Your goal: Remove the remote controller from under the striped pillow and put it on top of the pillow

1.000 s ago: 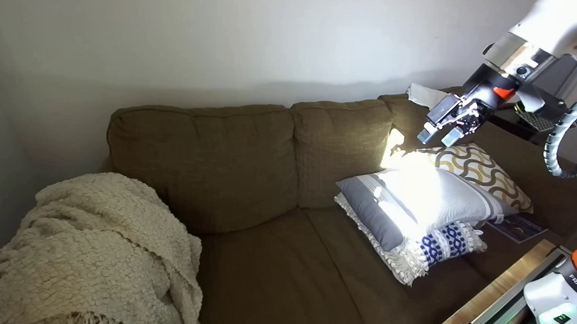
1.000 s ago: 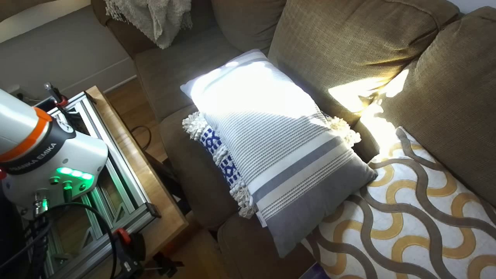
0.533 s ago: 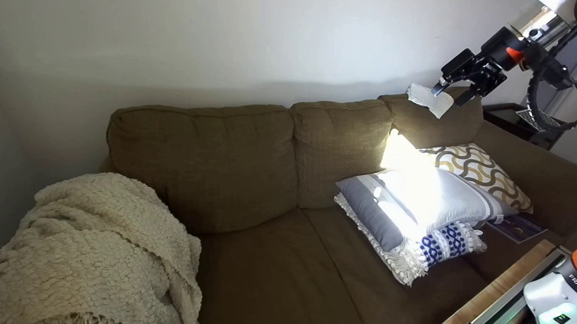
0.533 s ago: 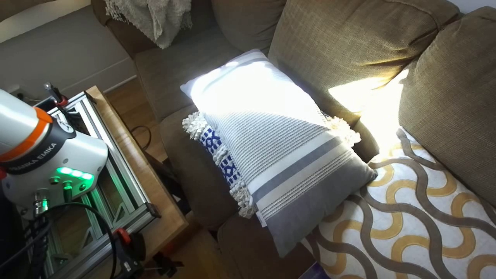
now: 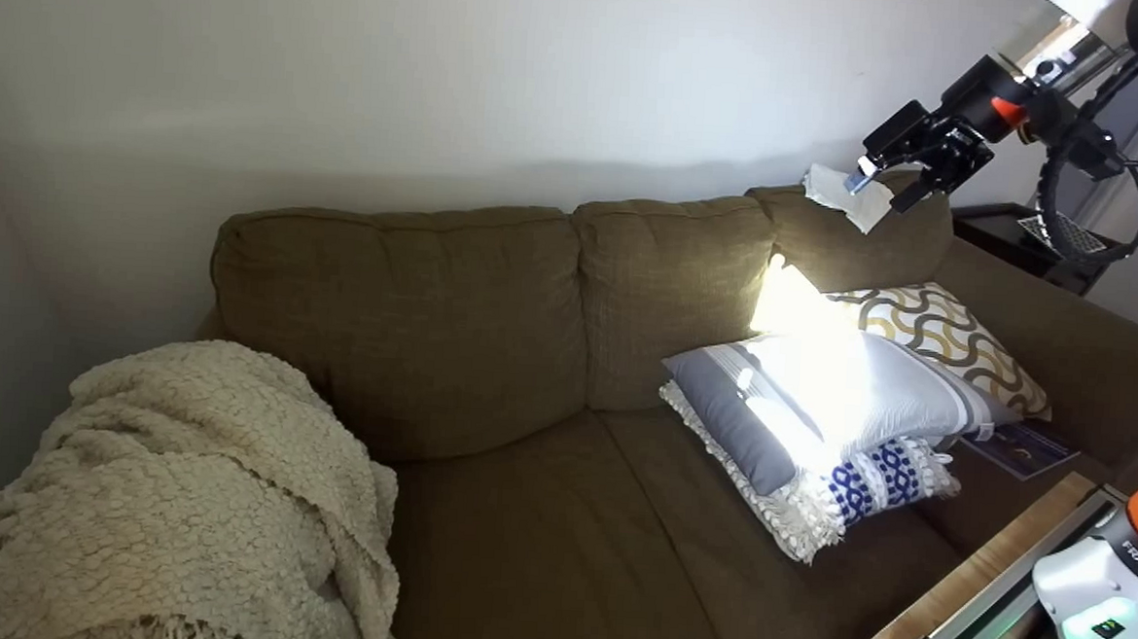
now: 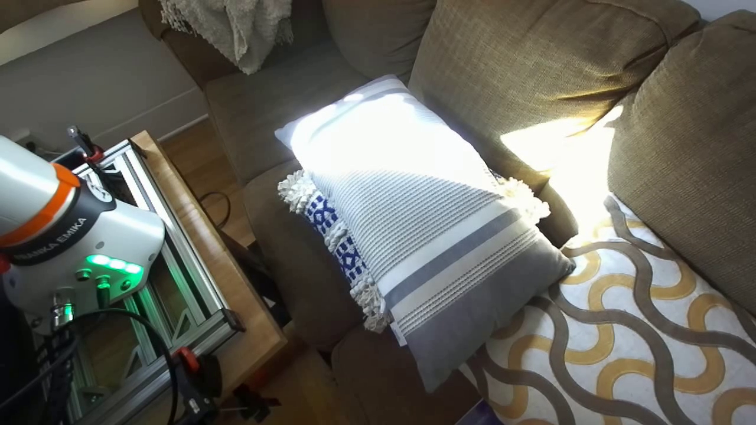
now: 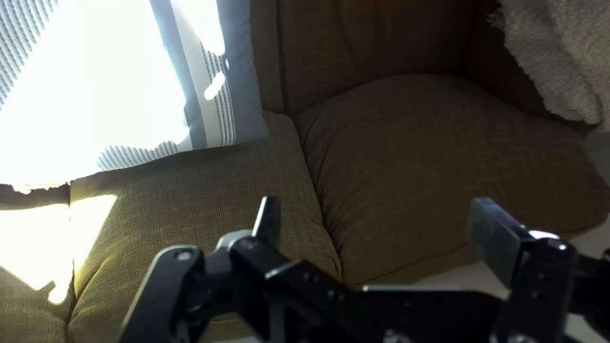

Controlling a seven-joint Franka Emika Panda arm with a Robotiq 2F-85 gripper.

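Note:
The striped pillow [image 5: 892,385] lies flat on the couch, with grey bands at its ends and strong sunlight across its middle. It also fills much of an exterior view [image 6: 425,206] and the upper left of the wrist view [image 7: 205,95]. Beneath it is a fringed white-and-blue pillow [image 6: 336,236]. No remote controller shows in any view; it is hidden or out of view. My gripper [image 5: 882,192] hovers well above the pillows, near the couch back. In the wrist view the gripper [image 7: 376,209] is open, its fingers wide apart with nothing between them.
A wavy-patterned cushion [image 6: 620,319] adjoins the striped pillow. A fleece blanket [image 5: 209,495] covers the couch's far end. White paper [image 5: 843,193] rests on the backrest behind the gripper. A booklet [image 5: 1020,450] lies beside the pillows. The wooden robot stand [image 6: 254,330] faces the couch.
Over the last second my gripper has risen and drawn back from above the pillows, out of the sunbeam. In the last half second it has shifted only slightly. The pillows have stayed put.

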